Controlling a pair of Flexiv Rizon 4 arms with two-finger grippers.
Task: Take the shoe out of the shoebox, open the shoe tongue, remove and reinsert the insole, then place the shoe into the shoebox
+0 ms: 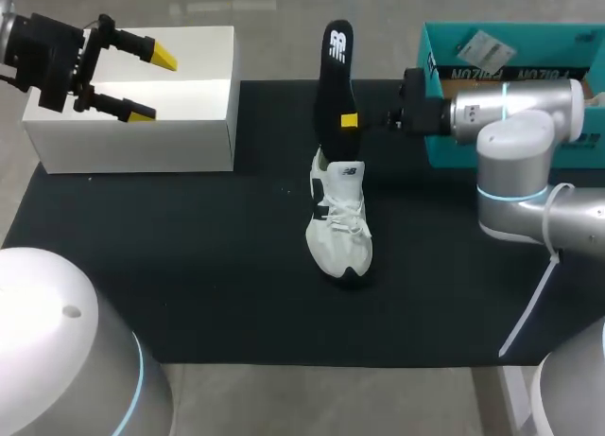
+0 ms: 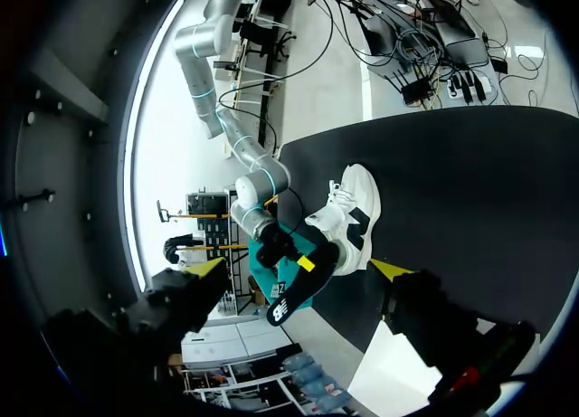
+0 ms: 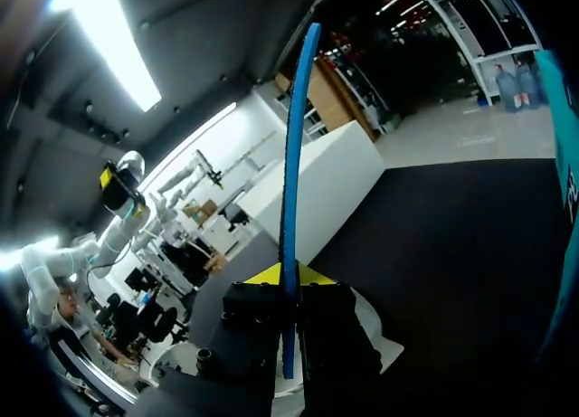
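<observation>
The right arm (image 1: 515, 110) covers part of the teal shoebox (image 1: 529, 37). The right gripper (image 1: 352, 121) is clamped on the upright insole (image 1: 337, 67), whose lower end is hidden at the heel of the shoe (image 1: 339, 230). The left gripper (image 1: 146, 81), fingers apart, hangs over the white box (image 1: 189, 133).

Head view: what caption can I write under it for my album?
Right tool grips the long black insole at the white lace-up sneaker's heel end.

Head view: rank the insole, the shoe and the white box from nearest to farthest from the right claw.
1. Insole, gripped in the right claw.
2. Shoe, on the mat close by the claw.
3. White box, far left.
</observation>
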